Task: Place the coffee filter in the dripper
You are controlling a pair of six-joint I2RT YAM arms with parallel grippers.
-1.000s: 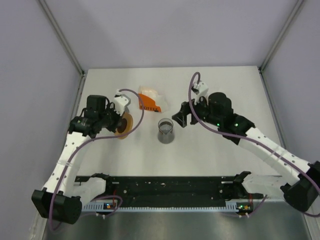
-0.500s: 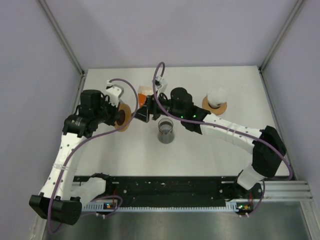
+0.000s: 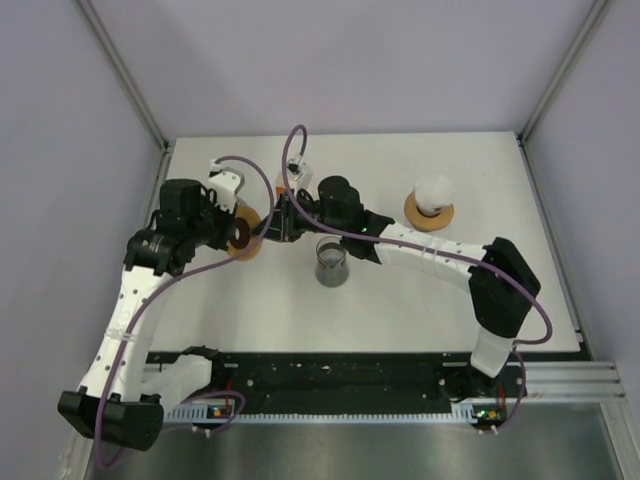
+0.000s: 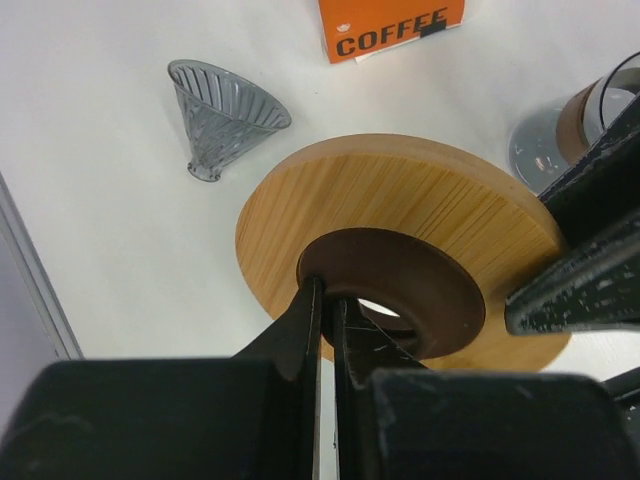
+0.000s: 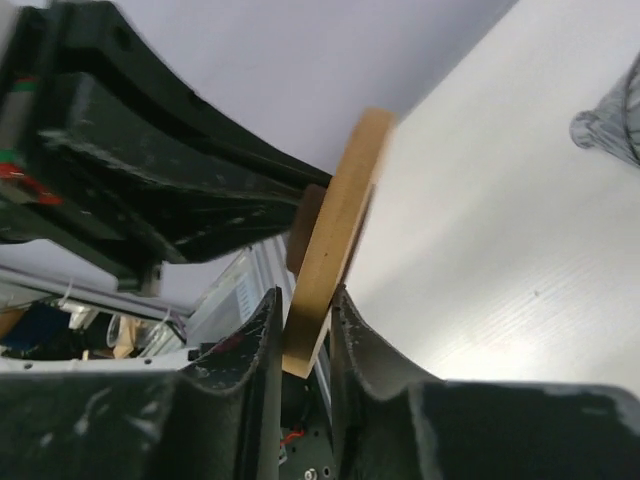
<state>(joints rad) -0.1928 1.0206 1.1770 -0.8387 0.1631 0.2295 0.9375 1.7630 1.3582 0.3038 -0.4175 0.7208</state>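
A wooden ring (image 4: 400,200) with a brown inner collar (image 4: 400,290) hangs above the table. My left gripper (image 4: 325,290) is shut on that collar. My right gripper (image 5: 306,300) is shut on the ring's (image 5: 335,230) outer wooden edge, opposite the left one. In the top view both grippers meet at the ring (image 3: 245,235), left of the glass carafe (image 3: 331,262). The grey ribbed dripper (image 4: 225,115) lies on its side on the table beyond the ring. An orange pack lettered COFFEE (image 4: 390,25) lies behind it. No loose coffee filter shows.
A white rounded object on a wooden coaster (image 3: 432,200) stands at the back right. The carafe (image 4: 600,110) with a brown band is close to the ring's right side. The right arm (image 3: 430,255) stretches across the middle of the table. Walls enclose three sides.
My right arm has swung left past the carafe to the ring, and its jaws have closed on the wooden edge. The left gripper has kept its hold, shifting only slightly.
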